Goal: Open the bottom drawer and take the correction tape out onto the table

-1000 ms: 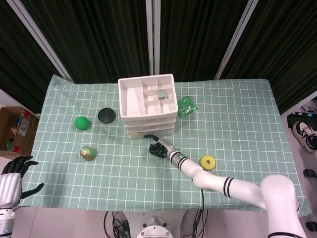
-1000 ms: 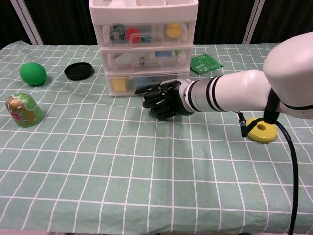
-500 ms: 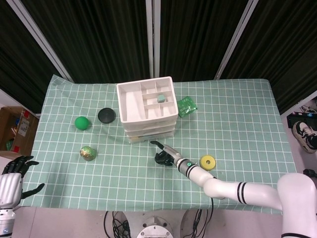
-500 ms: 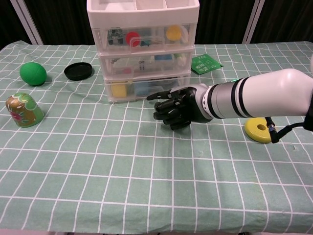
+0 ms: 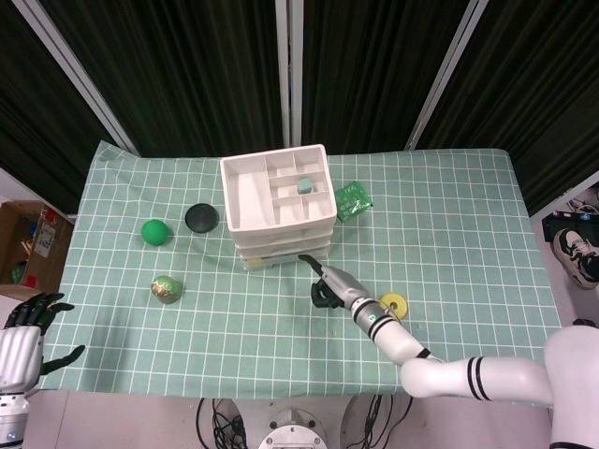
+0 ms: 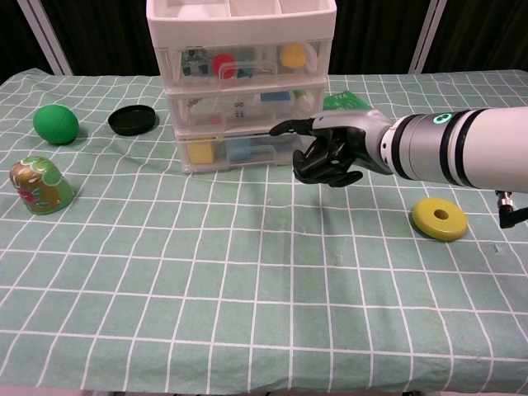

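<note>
The white three-drawer unit (image 5: 281, 201) (image 6: 241, 82) stands at the back middle of the table. Its clear bottom drawer (image 6: 238, 150) sits about flush with the drawers above; a yellow item (image 6: 200, 151) and a blue item (image 6: 244, 147) show inside, and I cannot tell which is the correction tape. My right hand (image 5: 328, 285) (image 6: 334, 153) hovers by the drawer's right front corner, fingers mostly curled, one stretched towards the unit, holding nothing. My left hand (image 5: 28, 323) hangs off the table's near left edge, fingers spread and empty.
On the left lie a green ball (image 5: 155, 231) (image 6: 56, 124), a black lid (image 5: 202, 217) (image 6: 134, 120) and a green-gold doll (image 5: 167, 288) (image 6: 37, 186). A yellow ring (image 5: 393, 305) (image 6: 440, 219) lies right of my right hand. A green packet (image 5: 354, 200) (image 6: 346, 101) sits beside the unit.
My right hand has moved right along the bottom drawer's front. The unit shifted slightly early on. The left hand has not moved.
</note>
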{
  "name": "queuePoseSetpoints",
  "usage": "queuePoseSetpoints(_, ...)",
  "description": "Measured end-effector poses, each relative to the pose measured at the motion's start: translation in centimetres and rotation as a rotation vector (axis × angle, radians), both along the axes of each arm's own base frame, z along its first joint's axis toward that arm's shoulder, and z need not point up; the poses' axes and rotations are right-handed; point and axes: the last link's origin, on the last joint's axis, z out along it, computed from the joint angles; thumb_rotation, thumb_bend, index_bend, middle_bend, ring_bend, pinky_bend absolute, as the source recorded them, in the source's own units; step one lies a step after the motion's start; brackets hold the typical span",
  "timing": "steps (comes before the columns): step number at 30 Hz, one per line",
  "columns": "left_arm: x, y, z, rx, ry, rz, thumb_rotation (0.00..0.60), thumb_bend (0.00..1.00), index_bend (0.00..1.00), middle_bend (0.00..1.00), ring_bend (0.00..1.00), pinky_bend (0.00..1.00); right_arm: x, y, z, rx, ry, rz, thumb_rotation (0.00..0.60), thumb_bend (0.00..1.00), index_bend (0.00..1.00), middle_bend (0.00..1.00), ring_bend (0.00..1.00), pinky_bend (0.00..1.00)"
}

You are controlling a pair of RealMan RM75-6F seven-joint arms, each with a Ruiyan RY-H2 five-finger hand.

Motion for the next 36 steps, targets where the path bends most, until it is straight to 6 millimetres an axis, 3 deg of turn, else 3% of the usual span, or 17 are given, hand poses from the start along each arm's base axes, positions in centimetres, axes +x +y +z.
queuePoseSetpoints(27, -0.1, 0.1, -0.1, -0.006, 0.002, 0.009, 0.600, 0.00, 0.33, 0.22, 0.15, 0.19, -0.6, -1.9, -0.3, -0.054, 0.077, -0.027, 0.600, 0.78, 0.01, 0.83, 0.93, 1.00)
queuePoseSetpoints(36, -0.3, -0.1, -0.1, -0.003, -0.001, 0.015, 0.600, 0.00, 0.33, 0.22, 0.15, 0.19, -0.2, -3.3, -0.6, -0.059, 0.107, -0.053, 0.600, 0.78, 0.15, 0.83, 0.93, 1.00)
